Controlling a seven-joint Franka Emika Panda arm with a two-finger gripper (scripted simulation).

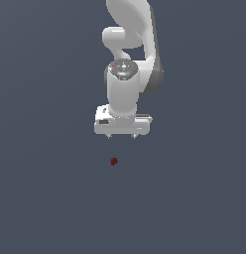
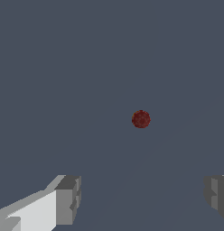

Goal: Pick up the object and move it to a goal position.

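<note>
Object (image 1: 113, 161) is lying apart from the gripper (image 1: 121, 136), whose jaws are standing wide; likely light, rolling easily, needing a centred pinch.

A bare simulated scene: a featureless grey-blue ground (image 1: 45, 198) rendered flat, with no furnishings.

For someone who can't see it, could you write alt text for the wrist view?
A tiny round dark red object lies alone on a plain grey-blue surface. Nearer the camera, the gripper is open, with one grey fingertip at each side and nothing between them.
</note>
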